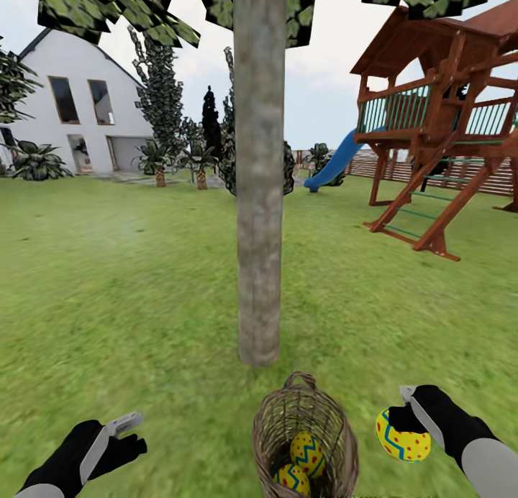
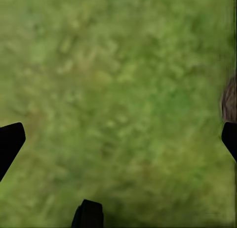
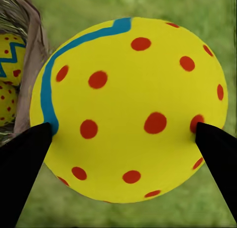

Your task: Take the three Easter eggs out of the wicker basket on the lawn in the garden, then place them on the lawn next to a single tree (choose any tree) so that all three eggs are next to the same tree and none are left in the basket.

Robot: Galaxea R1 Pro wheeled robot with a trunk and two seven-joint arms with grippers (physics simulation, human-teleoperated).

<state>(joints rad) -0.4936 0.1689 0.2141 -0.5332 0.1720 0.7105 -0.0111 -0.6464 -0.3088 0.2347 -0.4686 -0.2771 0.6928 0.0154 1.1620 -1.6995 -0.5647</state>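
Observation:
The wicker basket [image 1: 305,435] stands on the lawn [image 1: 129,296] just in front of the tree [image 1: 259,196]. Two Easter eggs lie inside it, one [image 1: 309,453] above the other [image 1: 292,478]. To the basket's right, my right gripper [image 1: 404,419] is shut on a third yellow Easter egg [image 1: 401,435], held above the grass; up close the egg [image 3: 131,107] sits between the black fingers [image 3: 24,159], with the basket rim [image 3: 29,65] beside it. My left gripper [image 1: 122,433] stands open to the basket's left, over bare grass [image 2: 118,99].
A wooden playhouse [image 1: 446,116] with a blue slide [image 1: 334,160] stands at the back right. A white house [image 1: 79,109] and dark cypresses [image 1: 162,88] are far at the back left. Grass stretches wide on both sides of the trunk.

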